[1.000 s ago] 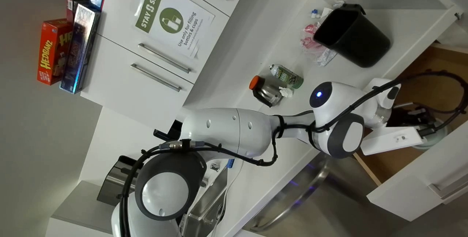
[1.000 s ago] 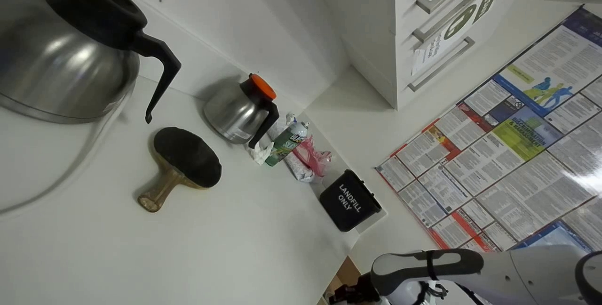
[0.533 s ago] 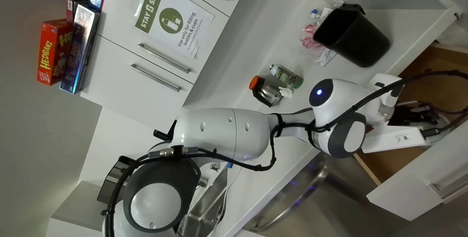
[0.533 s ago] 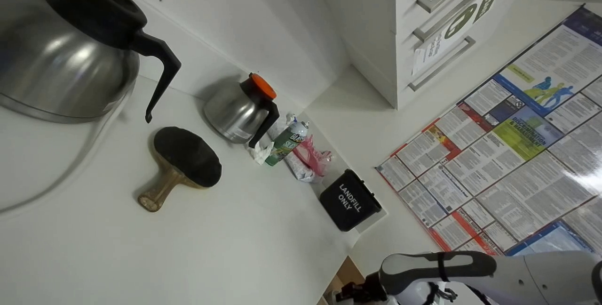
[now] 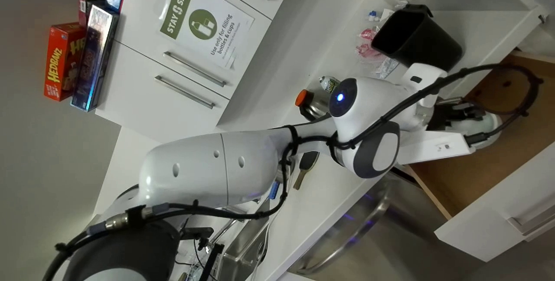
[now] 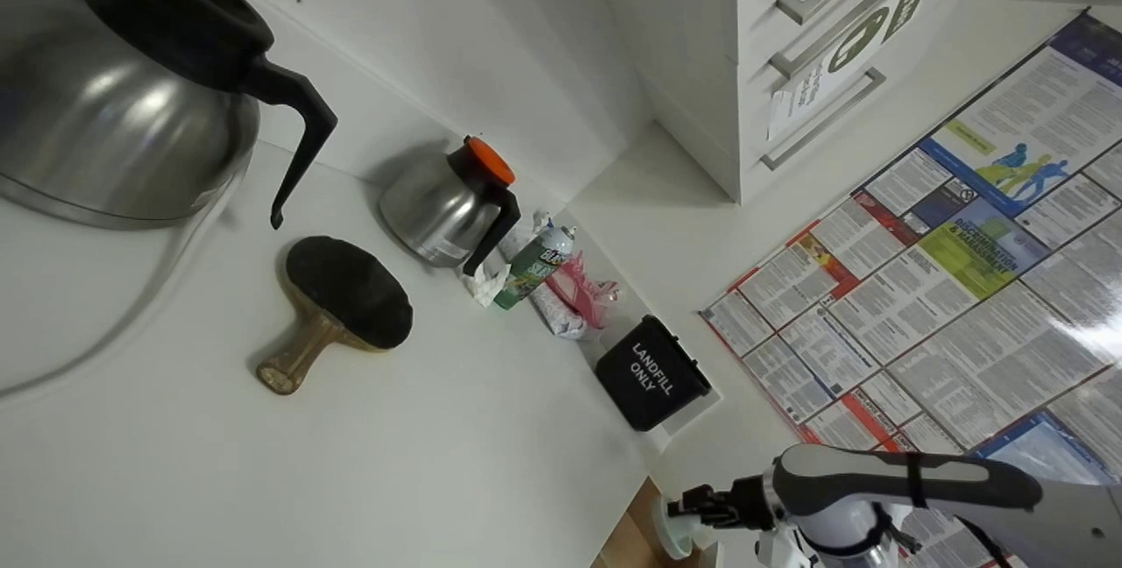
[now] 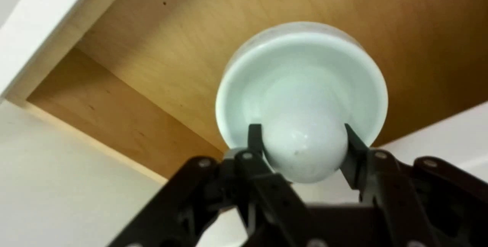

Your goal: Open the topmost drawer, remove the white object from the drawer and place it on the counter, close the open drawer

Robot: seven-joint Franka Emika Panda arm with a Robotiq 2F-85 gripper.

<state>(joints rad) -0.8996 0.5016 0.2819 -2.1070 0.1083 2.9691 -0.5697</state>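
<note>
White object (image 7: 303, 104), pinched in the gripper (image 7: 302, 140): lift wide end (image 7: 303, 54) clear of the drawer (image 7: 183, 60), then carry to worktop (image 6: 491, 428).

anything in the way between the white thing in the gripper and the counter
Nothing visible stands between the white object, held in the gripper, and the counter toward the paddle, except the counter's front edge. The black bin, though, stands on the counter near the open drawer and might get bumped on a path that way.
</note>
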